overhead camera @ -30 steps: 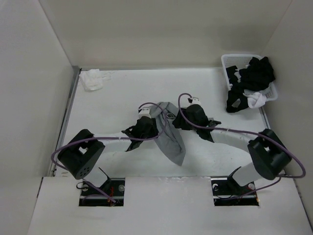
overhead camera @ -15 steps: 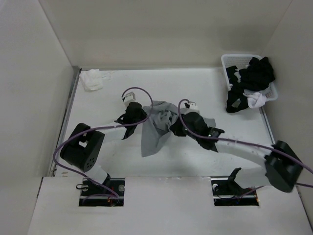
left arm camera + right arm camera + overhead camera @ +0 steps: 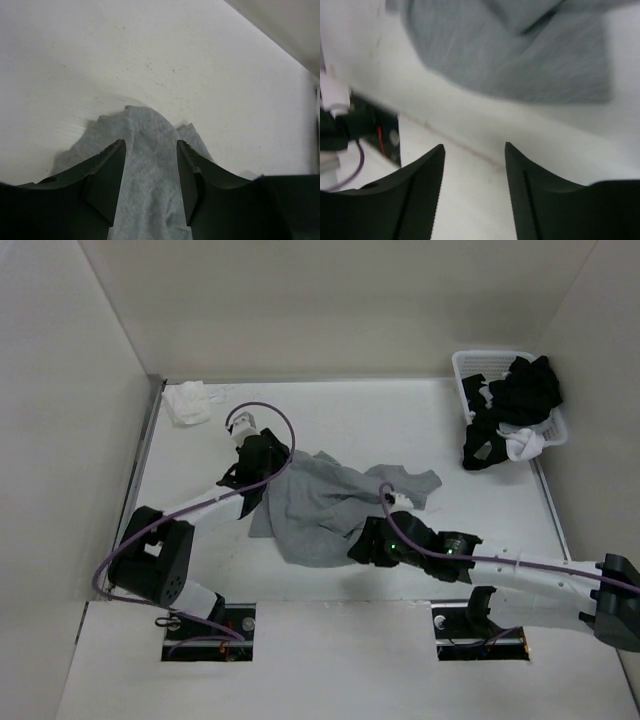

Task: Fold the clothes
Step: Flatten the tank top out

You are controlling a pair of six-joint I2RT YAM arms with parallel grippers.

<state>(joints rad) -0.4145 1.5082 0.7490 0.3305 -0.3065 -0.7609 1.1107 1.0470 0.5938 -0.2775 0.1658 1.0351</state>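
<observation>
Grey tank top (image 3: 320, 505) lies rumpled and partly spread at centre of white table (image 3: 350, 415). Its bulk sits toward near-L side and a narrow end reaches out to the R. Creases and loose folds cross the mid-section; no neat fold made yet.

L gripper (image 3: 268, 468) sits at the top's far-L edge, arm bent in from near-L base, purple cable (image 3: 262, 408) looping above the wrist. L wrist view: gripper (image 3: 151, 145) has its fingers spread apart w/ grey knit (image 3: 150, 175) running under and between them. A rounded tip of cloth extends ahead onto bare tabletop; nothing pinched.

R gripper (image 3: 358, 548) is low at the top's near-R edge, its long arm stretched across from R base. R wrist view, blurred: gripper (image 3: 474, 147) fingers likewise spread, over bare white surface, w/ the top (image 3: 520, 55) ahead and clear of both tips. A dark mounting cutout (image 3: 375, 135) shows at frame L.

Small white cloth (image 3: 188, 402) lies bunched in far-L corner, well apart from the top. White basket (image 3: 462, 365) stands in far-R corner, heaped w/ black garments (image 3: 525, 385), some spilling over its near rim onto the table. A white garment (image 3: 525, 445) sits among them at the near end.
</observation>
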